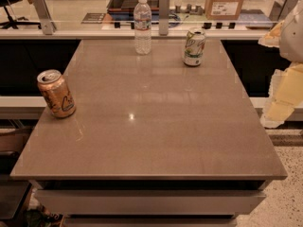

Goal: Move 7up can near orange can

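Note:
The 7up can (194, 47), white and green with a silver top, stands upright at the far right of the grey table (156, 136). The orange can (56, 93), orange-gold with dark script, stands upright at the table's left edge, far from the 7up can. My gripper (280, 98) shows as pale yellow and white parts at the right edge of the view, off the table's right side. It is well apart from both cans and holds nothing I can see.
A clear plastic water bottle (142, 25) stands at the far edge, left of the 7up can. Behind the table runs a glass partition with metal posts (164, 13). A cardboard box (226, 1) sits beyond it.

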